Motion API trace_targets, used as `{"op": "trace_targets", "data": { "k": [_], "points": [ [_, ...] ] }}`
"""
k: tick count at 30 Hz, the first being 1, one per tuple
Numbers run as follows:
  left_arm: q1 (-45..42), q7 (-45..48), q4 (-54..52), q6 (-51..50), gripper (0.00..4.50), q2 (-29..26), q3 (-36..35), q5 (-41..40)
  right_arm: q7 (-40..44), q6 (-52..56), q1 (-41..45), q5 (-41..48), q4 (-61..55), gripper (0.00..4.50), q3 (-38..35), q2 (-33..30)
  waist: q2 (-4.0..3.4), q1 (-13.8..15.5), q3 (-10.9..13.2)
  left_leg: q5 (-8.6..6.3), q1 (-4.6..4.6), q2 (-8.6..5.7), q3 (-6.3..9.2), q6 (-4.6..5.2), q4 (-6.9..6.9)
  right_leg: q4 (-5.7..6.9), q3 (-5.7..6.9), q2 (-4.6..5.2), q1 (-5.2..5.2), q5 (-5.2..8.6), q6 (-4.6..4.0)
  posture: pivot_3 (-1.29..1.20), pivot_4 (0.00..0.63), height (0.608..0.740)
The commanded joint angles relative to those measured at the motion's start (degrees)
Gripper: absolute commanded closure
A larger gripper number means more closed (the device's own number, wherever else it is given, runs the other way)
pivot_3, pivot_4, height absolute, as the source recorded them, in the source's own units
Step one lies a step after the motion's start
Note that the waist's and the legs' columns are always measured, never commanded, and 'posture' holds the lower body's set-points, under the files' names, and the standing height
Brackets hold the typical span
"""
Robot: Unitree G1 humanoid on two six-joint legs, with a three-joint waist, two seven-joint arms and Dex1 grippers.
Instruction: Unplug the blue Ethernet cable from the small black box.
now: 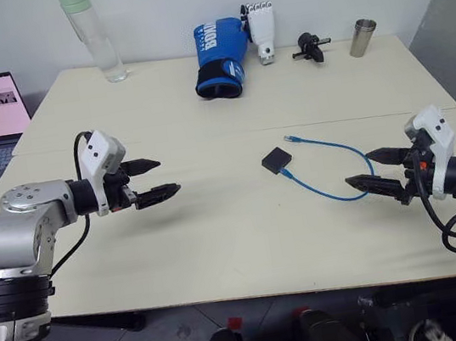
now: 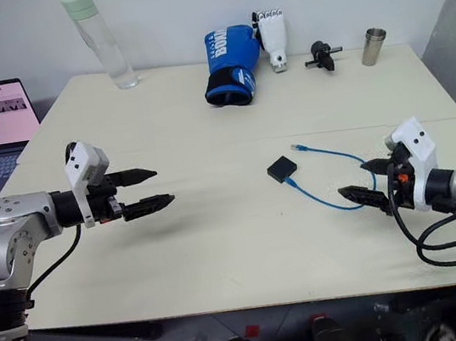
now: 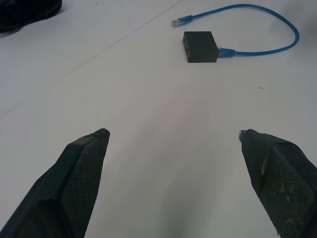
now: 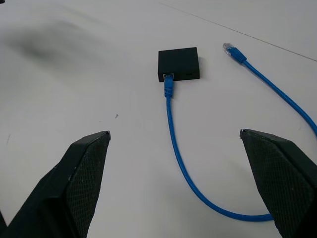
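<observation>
On the table [image 1: 222, 248], the blue Ethernet cable [image 4: 171, 124] sits plugged into the small black box [image 4: 179, 63]. My left gripper [image 1: 150, 180] and right gripper [image 1: 378, 172] hover spread wide, empty.

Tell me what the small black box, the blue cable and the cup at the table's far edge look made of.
Small black box: likely matte plastic, dull and glare-free. Blue Ethernet cable: flexible rubbery jacket, lying in a loop, apparently clear plastic plugs. Cup: probably brushed metal, silvery sheen.

I saw bright, even overhead light; the table [image 1: 222, 248] looked washed pale, shadows stayed soft, and a blurred dark smudge sat in the right wrist view.
</observation>
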State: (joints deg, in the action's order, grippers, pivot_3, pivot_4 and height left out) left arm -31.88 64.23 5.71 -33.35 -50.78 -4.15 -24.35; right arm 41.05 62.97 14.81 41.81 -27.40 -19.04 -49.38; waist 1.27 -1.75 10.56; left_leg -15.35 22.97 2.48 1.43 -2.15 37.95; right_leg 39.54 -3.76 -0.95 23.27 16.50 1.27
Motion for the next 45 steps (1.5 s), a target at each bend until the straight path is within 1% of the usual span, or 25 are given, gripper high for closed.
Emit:
{"op": "trace_targets", "data": {
  "k": [1, 5, 9, 18, 21, 24, 27, 29, 31, 36, 42, 45],
  "points": [
    [-2.51, 0.24, 0.38, -0.67, 0.00, 0.05, -1.27, -1.03, -0.62, -0.03, 0.68, 1.11, -1.73, 0.05, -1.46, -1.34, 0.00, 0.02, 0.00, 0.00, 0.00, 0.00, 0.00, 0.00, 0.00, 0.00, 0.00, 0.00, 0.00, 0.00, 0.00, 0.00, 0.150, 0.740],
    [-2.93, 0.79, 0.56, 1.36, 0.00, -0.06, -0.23, 0.29, -1.34, 0.29, 0.83, 1.21, -1.38, 0.05, -1.37, -1.36, 0.00, 0.00, 0.00, 0.00, 0.00, -0.01, -0.02, 0.00, 0.00, 0.01, -0.02, 0.00, 0.00, 0.00, 0.00, 0.00, 0.150, 0.740],
    [-3.44, 0.74, 1.11, 1.45, 0.00, 0.62, -0.40, 0.18, -2.31, 0.53, 0.67, 1.43, -1.48, 0.05, -0.69, -0.77, 0.00, 0.01, 0.00, 0.00, 0.00, 0.00, -0.01, 0.00, 0.00, 0.01, -0.01, 0.00, 0.00, 0.00, 0.00, 0.00, 0.150, 0.740],
    [-5.25, 3.30, 2.98, 1.77, 0.00, 0.59, 1.42, 0.77, -4.51, 1.24, 3.22, 1.41, -0.24, 0.05, 1.52, 0.13, 0.00, 0.00, 0.00, 0.00, -0.01, -0.01, -0.01, 0.00, 0.01, 0.04, -0.01, 0.00, 0.00, 0.00, 0.00, 0.00, 0.150, 0.740],
    [-5.67, 3.94, 3.33, 1.93, 0.00, 0.79, 1.82, 0.85, -6.57, 1.08, 4.19, 0.58, -0.44, 0.05, 4.36, 2.01, 0.00, -0.01, 0.00, 0.00, 0.00, -0.01, -0.01, 0.00, 0.00, 0.03, -0.01, 0.00, 0.00, 0.00, 0.00, 0.00, 0.150, 0.740],
    [-4.88, 4.19, 2.56, 2.79, 0.00, 1.65, 3.21, 1.56, -8.59, -1.60, 7.10, -2.44, 1.52, 0.05, 11.33, 6.69, 0.00, -0.08, 0.00, 0.00, -0.01, 0.00, -0.02, 0.00, 0.02, 0.07, -0.02, -0.01, 0.02, 0.00, 0.00, 0.00, 0.150, 0.740],
    [-4.30, 4.16, 1.31, 3.52, 0.00, 2.98, 4.19, 1.81, -9.36, -5.76, 9.70, -7.67, 5.96, 0.05, 17.97, 10.11, -0.01, -0.11, 0.00, 0.00, -0.04, -0.01, -0.03, 0.00, 0.03, 0.15, -0.05, -0.02, 0.04, 0.00, 0.00, 0.00, 0.150, 0.740],
    [-3.61, 4.47, -0.29, 3.97, 0.00, 3.66, 4.95, 1.89, -9.44, -10.29, 12.13, -12.76, 11.94, 0.05, 22.85, 11.89, 0.00, -0.12, 0.00, 0.00, -0.02, 0.00, -0.03, 0.00, 0.05, 0.15, -0.04, -0.02, 0.04, 0.00, -0.01, 0.00, 0.150, 0.740],
    [-2.89, 3.97, -1.38, 4.39, 0.00, 4.25, 5.56, 2.43, -9.87, -14.31, 14.76, -17.34, 18.41, 0.05, 26.23, 13.73, 0.00, -0.12, 0.00, 0.00, -0.02, -0.01, -0.06, 0.00, 0.05, 0.15, -0.07, -0.01, 0.06, 0.00, -0.01, 0.00, 0.150, 0.740],
    [-0.84, 2.85, -4.59, 3.40, 0.00, 4.70, 5.32, 2.05, -8.90, -20.05, 20.31, -22.27, 29.51, 0.05, 29.03, 18.60, 0.00, -0.10, 0.00, 0.01, 0.01, 0.00, -0.07, -0.01, 0.05, 0.23, -0.07, 0.00, 0.13, -0.01, -0.02, 0.00, 0.150, 0.740],
    [0.20, 1.55, -6.06, 3.01, 0.00, 4.70, 4.74, 2.08, -7.06, -27.95, 26.25, -27.87, 44.67, 0.05, 31.69, 24.93, -0.01, -0.16, 0.00, 0.01, -0.02, 0.00, -0.08, -0.01, 0.06, 0.37, -0.08, -0.01, 0.18, -0.01, -0.03, 0.00, 0.150, 0.740],
    [0.97, 0.87, -7.08, 2.48, 0.00, 4.25, 3.93, 1.77, -5.45, -29.64, 27.32, -29.47, 47.25, 0.05, 32.35, 26.44, -0.01, -0.18, 0.00, 0.01, -0.02, 0.00, -0.08, -0.01, 0.06, 0.38, -0.09, -0.01, 0.18, -0.01, -0.03, 0.00, 0.150, 0.740]
  ]
}}
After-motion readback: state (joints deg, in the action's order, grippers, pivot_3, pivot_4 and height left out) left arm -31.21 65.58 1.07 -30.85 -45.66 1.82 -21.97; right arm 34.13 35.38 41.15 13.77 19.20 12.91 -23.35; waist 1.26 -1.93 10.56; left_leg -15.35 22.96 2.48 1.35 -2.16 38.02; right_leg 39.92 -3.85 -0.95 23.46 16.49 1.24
